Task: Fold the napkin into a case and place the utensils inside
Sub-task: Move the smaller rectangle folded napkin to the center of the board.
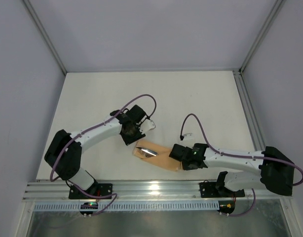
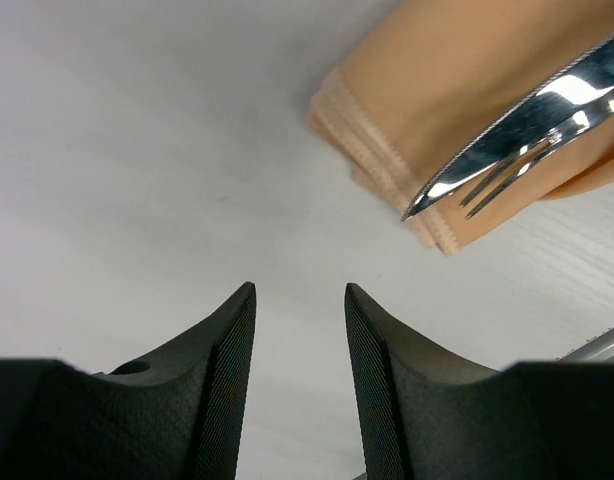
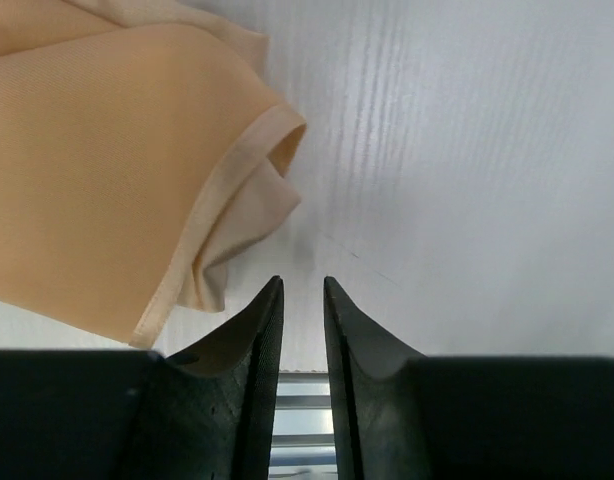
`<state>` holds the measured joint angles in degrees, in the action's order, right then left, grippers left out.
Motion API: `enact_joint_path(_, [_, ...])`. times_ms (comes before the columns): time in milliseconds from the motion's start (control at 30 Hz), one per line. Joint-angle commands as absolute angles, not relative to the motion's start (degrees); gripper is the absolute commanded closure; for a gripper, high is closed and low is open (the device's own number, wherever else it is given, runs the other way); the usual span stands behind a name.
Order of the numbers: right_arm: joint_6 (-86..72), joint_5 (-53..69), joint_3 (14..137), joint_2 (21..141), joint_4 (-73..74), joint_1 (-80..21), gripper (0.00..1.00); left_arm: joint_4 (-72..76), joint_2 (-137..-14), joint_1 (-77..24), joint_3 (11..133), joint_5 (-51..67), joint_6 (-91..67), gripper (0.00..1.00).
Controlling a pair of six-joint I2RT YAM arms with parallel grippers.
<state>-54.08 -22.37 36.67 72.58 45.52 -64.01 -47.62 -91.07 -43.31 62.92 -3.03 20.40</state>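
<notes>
The peach-orange napkin [image 1: 160, 158] lies folded as a narrow case near the table's front edge. It also shows in the left wrist view, napkin [image 2: 447, 80], and in the right wrist view, napkin [image 3: 97, 170]. The shiny metal heads of the utensils [image 1: 145, 151] stick out of its left end. Fork tines and a pointed tip of those utensils [image 2: 517, 140] rest on the cloth. My left gripper [image 1: 130, 135] hovers just up-left of that end, open and empty [image 2: 300, 290]. My right gripper [image 1: 183, 165] sits at the case's right end, its jaws narrowly open with nothing between them [image 3: 303, 282].
A ribbed aluminium rail [image 1: 156, 187] runs along the table's near edge, just in front of the case, and shows between the right fingers. Grey enclosure walls and metal posts [image 1: 250, 54] bound the white table [image 1: 156, 94] at the back and sides.
</notes>
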Motion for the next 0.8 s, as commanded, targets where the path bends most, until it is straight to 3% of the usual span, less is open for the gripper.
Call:
enact_joint_path(0, [-54.49,-27.41,38.49,65.94,52.72,-62.85,0.73,-51.24,-86.58,-39.91,64.42,-1.94,20.92,0.57])
enact_joint_path(133, [-48.01,-30.84,44.80,59.51,55.82,-59.86,0.66,-53.08,-82.45,-36.48,63.90,-0.53,20.04,0.56])
enact_joint_path(200, [-36.35,-28.58,47.01,57.75,51.62,-56.61,0.62,-53.87,-80.26,-33.94,63.55,0.52,19.60,0.55])
enact_joint_path(300, [-20.28,-11.12,49.83,58.96,33.38,-50.39,0.51,-55.10,-75.42,-28.84,63.28,2.90,19.51,0.51])
enact_joint_path(600, [-7.74,13.42,62.13,88.92,13.64,-47.55,0.45,-56.16,-63.91,-13.55,56.96,5.36,20.65,0.36])
enact_joint_path(767, [-4.48,17.48,71.18,101.41,13.27,-46.76,0.48,-55.29,-60.65,-5.55,52.66,9.66,21.27,0.32])
